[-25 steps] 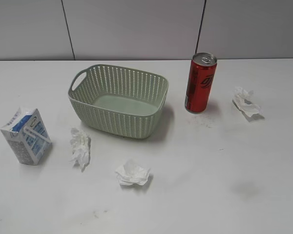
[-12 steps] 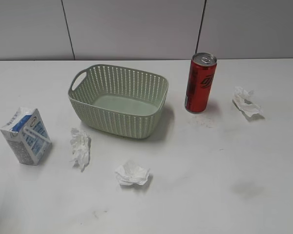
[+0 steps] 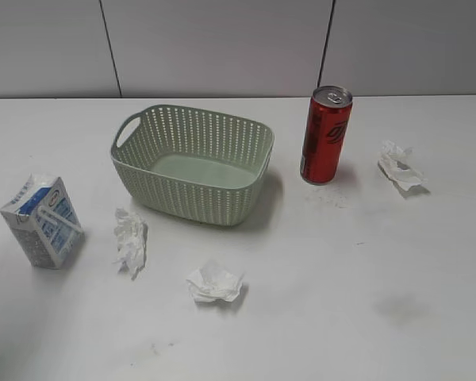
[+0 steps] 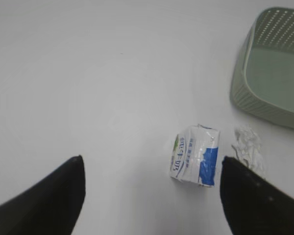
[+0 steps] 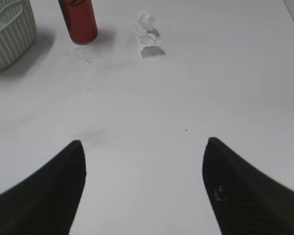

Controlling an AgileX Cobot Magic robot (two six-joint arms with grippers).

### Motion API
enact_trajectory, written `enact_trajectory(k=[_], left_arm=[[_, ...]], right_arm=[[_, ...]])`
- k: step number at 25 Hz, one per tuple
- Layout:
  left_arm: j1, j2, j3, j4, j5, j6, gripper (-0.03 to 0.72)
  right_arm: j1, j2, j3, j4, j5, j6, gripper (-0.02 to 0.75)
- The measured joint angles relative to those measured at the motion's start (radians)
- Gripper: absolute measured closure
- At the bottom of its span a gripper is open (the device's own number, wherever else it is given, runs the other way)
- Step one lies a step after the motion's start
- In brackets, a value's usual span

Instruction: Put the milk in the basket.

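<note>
Near the left edge of the table (image 3: pixel 365 262) we see the milk (image 3: pixel 42 221) standing up, well apart from the basket (image 3: pixel 192 163). We see nothing inside the basket. One crumpled tissue (image 3: pixel 131 240) lies between the milk and the basket. A red can (image 3: pixel 326 135) stands just beside the basket, toward the back edge. Our left gripper (image 4: pixel 152 193) is wide open short of the milk and holds nothing. Our right gripper (image 5: pixel 144 183) is wide open too, over bare table.
</note>
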Motion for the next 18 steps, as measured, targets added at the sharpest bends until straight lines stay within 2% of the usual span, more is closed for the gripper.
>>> enact_trajectory(k=[4, 8, 18], left_arm=[[-0.046, 0.1, -0.063, 0.0, 0.056, 0.0, 0.028], [-0.083, 0.186, -0.075, -0.001, 0.1, 0.0, 0.028], [-0.118, 0.375, -0.076, -0.026, 0.11, 0.0, 0.028]], right_arm=[[0.0, 0.0, 0.0, 0.0, 0.0, 0.0, 0.15], [0.0, 0.0, 0.0, 0.0, 0.0, 0.0, 0.15], [0.0, 0.0, 0.0, 0.0, 0.0, 0.0, 0.15]])
